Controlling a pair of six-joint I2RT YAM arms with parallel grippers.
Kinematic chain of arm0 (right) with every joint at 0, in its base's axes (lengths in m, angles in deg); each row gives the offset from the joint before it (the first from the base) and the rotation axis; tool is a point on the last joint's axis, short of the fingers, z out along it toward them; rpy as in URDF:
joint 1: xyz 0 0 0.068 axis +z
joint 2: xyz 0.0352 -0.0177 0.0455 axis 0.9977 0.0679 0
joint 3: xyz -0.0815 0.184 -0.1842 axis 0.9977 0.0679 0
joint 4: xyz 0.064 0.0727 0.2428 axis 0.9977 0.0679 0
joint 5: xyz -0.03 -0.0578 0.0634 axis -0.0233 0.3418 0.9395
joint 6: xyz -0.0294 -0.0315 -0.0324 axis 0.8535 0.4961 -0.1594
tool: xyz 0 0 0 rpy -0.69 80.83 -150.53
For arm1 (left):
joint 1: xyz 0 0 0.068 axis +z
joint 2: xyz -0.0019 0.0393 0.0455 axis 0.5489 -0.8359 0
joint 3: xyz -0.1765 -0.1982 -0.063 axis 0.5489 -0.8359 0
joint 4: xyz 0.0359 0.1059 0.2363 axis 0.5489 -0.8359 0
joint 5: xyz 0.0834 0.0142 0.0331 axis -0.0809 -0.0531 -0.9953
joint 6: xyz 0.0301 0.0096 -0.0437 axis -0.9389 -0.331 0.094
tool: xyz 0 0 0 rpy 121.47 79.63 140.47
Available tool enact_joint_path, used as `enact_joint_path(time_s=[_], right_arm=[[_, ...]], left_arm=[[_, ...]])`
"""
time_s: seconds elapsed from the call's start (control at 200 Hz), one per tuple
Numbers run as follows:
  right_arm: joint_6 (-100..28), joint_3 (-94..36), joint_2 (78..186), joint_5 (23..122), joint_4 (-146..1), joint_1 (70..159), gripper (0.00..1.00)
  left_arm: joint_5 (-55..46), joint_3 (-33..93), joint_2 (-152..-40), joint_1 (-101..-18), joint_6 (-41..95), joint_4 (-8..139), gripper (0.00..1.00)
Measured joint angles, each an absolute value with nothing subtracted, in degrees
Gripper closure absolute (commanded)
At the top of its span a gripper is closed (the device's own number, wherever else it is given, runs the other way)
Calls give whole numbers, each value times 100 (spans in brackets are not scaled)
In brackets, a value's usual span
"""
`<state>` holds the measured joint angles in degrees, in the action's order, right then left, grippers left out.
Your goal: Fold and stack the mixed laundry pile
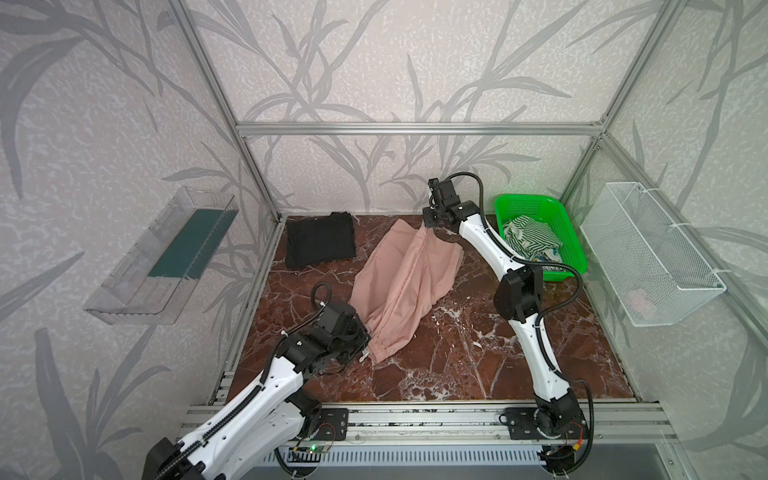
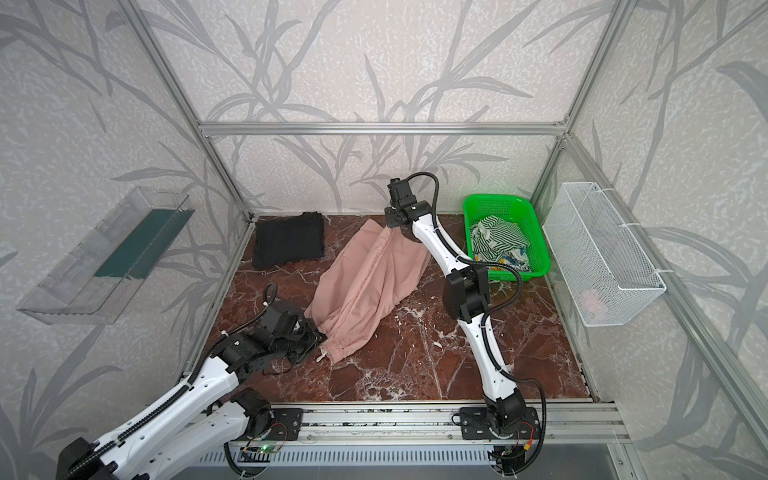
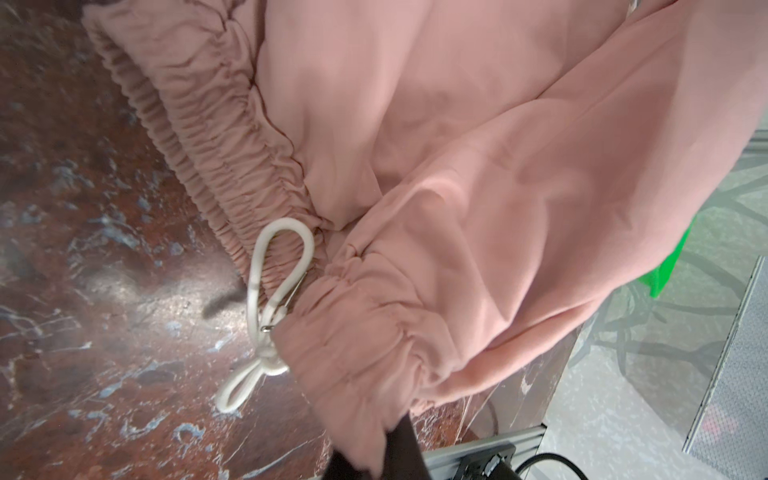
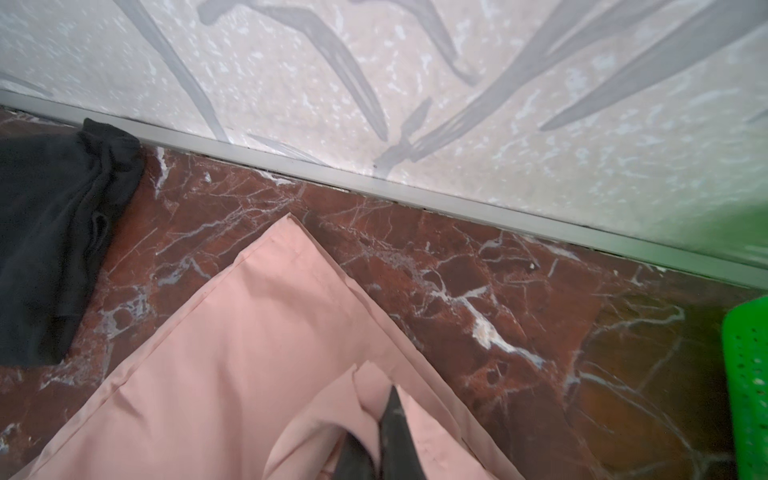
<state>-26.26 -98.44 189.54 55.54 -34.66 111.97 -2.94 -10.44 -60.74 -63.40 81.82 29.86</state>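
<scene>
Both top views: dusty-pink shorts (image 1: 407, 282) mid-table, stretched from 7 to 1 o'clock; black T-shirt (image 1: 320, 241) folded at 10 o'clock; striped cloth (image 2: 496, 239) in green basket (image 2: 536, 232) at 2 o'clock
Left wrist: left gripper (image 3: 380, 455) clamped on shorts' waistband beside white drawstring (image 3: 266, 299)
Right wrist: right gripper (image 4: 376, 440) pinching a shorts hem corner

Leaf-patterned walls (image 1: 374, 62), aluminium frame (image 1: 415, 128), red marble floor (image 1: 457, 353), clear wall shelf (image 1: 133, 291).
</scene>
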Motion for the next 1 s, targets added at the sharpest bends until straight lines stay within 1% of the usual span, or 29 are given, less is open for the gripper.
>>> enact_joint_path(time_s=[0.05,0.065,0.08,0.11,0.16,0.26,0.315,0.41,0.535,0.64,0.71,0.82,1.0], right_arm=[[-2621,-10080,19212,5749,-3505,11191,65],[-2619,-10141,19293,5832,-3520,11184,56],[-2612,-10200,19365,5882,-3538,11175,50],[-2608,-10288,19502,6052,-3553,11160,43],[-2602,-10323,19658,6347,-3538,11132,38],[-2584,-10084,19651,6723,-3455,11068,35],[-2580,-9584,19406,6844,-3564,11018,35],[-2569,-8288,18635,6909,-3789,10887,30],[-2588,-6590,17321,6758,-4117,10714,24],[-2678,-5704,16464,6583,-4277,10557,23],[-2811,-5204,16101,6614,-4480,10434,23],[-3061,-4636,16034,6894,-4819,10251,22],[-3443,-4393,16635,7397,-5002,10091,22]], left_arm=[[-335,-1039,-6094,-6248,8184,3056,98],[-351,-1035,-6094,-6211,8182,3065,98],[-360,-1033,-6096,-6183,8184,3069,98],[-384,-1022,-6096,-6119,8182,3067,98],[-458,-1009,-6087,-6023,8180,3063,95],[-607,-1009,-6011,-5859,8184,3030,93],[-674,-1009,-5950,-5770,8188,3030,93],[-742,-1009,-5936,-5608,8186,3063,93],[-751,-917,-6190,-5435,8153,3102,93],[-725,-775,-6428,-5333,8062,3163,92],[-690,-707,-6518,-5271,8020,3220,92],[-617,-644,-6564,-5160,7933,3279,92],[-517,-580,-6564,-4952,7828,3297,91]])
